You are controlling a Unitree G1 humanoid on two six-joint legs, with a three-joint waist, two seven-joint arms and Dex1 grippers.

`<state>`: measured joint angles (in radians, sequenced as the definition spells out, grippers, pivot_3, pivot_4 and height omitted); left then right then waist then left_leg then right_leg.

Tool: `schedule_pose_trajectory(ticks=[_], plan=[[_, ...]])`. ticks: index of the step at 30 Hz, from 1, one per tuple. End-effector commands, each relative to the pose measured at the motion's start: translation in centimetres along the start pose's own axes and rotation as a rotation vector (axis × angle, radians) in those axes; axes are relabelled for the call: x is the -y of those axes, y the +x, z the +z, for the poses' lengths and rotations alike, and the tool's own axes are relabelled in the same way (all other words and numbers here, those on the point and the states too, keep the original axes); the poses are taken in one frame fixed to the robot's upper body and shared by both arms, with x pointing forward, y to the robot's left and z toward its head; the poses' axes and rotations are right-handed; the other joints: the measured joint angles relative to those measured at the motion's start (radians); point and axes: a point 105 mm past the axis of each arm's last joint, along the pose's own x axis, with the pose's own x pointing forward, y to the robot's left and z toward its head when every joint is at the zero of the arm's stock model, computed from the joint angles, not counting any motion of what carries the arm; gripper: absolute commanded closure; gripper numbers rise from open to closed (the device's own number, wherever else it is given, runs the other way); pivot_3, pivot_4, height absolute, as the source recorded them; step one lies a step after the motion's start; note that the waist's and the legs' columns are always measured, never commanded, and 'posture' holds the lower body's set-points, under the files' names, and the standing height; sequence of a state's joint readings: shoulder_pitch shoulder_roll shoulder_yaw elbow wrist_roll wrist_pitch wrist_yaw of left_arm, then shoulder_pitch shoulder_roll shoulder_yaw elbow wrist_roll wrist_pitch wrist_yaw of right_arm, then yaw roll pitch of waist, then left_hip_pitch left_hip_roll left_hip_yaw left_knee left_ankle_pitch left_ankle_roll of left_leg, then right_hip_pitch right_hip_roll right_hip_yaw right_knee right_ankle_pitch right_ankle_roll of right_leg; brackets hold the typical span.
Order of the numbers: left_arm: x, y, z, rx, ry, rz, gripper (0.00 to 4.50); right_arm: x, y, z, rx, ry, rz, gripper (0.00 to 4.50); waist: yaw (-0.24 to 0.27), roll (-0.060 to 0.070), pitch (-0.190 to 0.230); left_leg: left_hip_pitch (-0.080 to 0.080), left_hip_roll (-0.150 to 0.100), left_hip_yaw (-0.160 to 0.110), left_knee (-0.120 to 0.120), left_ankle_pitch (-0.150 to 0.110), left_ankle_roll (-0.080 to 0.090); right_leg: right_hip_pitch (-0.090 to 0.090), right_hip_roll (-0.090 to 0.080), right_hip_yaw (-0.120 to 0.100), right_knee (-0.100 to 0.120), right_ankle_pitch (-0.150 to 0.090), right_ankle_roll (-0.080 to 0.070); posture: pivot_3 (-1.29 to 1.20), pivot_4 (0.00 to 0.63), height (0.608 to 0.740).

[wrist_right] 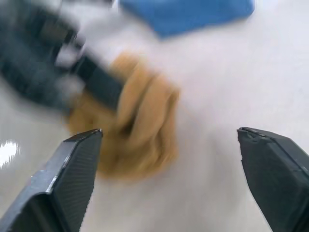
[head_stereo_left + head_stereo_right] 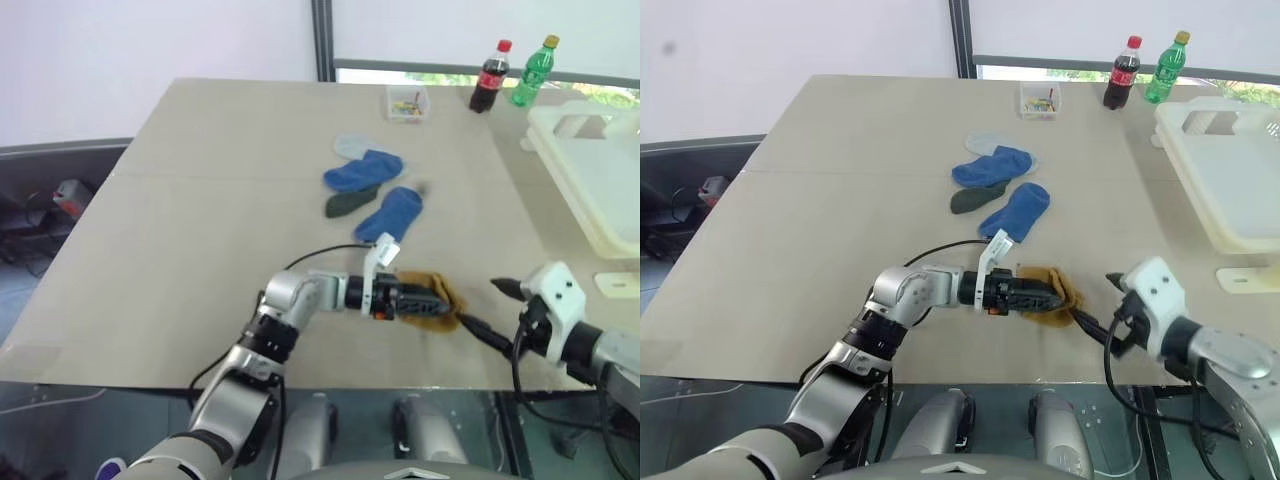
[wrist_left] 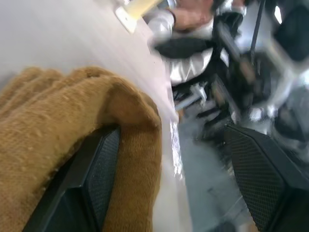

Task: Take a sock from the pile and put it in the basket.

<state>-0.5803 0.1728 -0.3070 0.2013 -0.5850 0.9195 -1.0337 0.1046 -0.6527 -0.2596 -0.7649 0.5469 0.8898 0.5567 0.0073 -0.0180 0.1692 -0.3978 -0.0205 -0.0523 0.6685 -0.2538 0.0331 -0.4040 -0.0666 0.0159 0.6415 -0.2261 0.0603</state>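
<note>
A pale beige table [image 2: 200, 200] stands before a white wall and a window. At its far edge are a cola bottle [image 2: 489, 77], a green bottle [image 2: 535, 71] and a small clear box [image 2: 408, 101]; the basket [image 2: 590, 170] sits beside the bottles. The left wrist view shows a seated person past the table's edge. The left pincer [image 2: 425, 300], jaws spread, has one finger under the mustard sock [image 2: 432, 303], not clamped. The right pincer [image 2: 488, 312] gapes wide just beside that sock, empty. The blue socks [image 2: 375, 190] lie between sock and box.
</note>
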Motion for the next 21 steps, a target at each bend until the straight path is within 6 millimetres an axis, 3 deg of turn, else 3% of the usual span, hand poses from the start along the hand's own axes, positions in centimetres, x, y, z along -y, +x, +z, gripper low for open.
schedule_pose_trajectory(ticks=[1, 5, 10, 17, 21], plan=[[0.4, -0.5, 0.1, -0.009, 0.086, 0.001, 0.82, 0.1, 1.6, 1.0, 0.014, 0.070, 0.017, 0.04, 0.004, 0.000, 0.000, 0.000, 0.000, 0.000, 0.000, 0.000, 0.000, 0.000, 0.000, 0.000, 0.000, 0.000, 0.000, 0.00, 0.150, 0.740], [0.5, -0.8, 0.7, 0.013, 0.148, 0.017, 0.82, 0.0, 3.4, 1.1, -0.011, 0.136, 0.058, 0.04, 0.008, 0.001, 0.000, -0.003, -0.001, -0.001, 0.000, 0.000, 0.000, -0.002, 0.000, 0.000, 0.000, 0.000, 0.000, 0.00, 0.150, 0.740], [1.1, -1.6, 1.1, 0.038, 0.228, 0.023, 0.82, 0.1, 4.6, -1.9, -0.138, 0.186, 0.056, 0.04, 0.005, 0.001, 0.001, -0.005, -0.003, 0.000, -0.001, 0.000, 0.000, -0.004, -0.002, 0.000, 0.000, 0.002, 0.004, 0.00, 0.150, 0.740], [1.7, -6.2, -0.5, -0.071, 0.409, 0.115, 0.82, -1.3, 4.3, -3.5, -0.234, 0.149, 0.136, 0.04, 0.002, 0.002, 0.001, -0.007, -0.002, 0.000, -0.001, 0.000, 0.000, -0.007, -0.001, 0.000, 0.001, 0.002, 0.004, 0.00, 0.150, 0.740], [1.8, -7.6, -1.1, -0.111, 0.514, 0.159, 0.82, -2.0, 4.5, -4.7, -0.296, 0.086, 0.179, 0.04, 0.007, 0.002, 0.001, -0.006, -0.002, 0.001, -0.001, 0.000, 0.001, -0.006, -0.001, 0.000, 0.000, 0.000, 0.000, 0.00, 0.150, 0.740]])
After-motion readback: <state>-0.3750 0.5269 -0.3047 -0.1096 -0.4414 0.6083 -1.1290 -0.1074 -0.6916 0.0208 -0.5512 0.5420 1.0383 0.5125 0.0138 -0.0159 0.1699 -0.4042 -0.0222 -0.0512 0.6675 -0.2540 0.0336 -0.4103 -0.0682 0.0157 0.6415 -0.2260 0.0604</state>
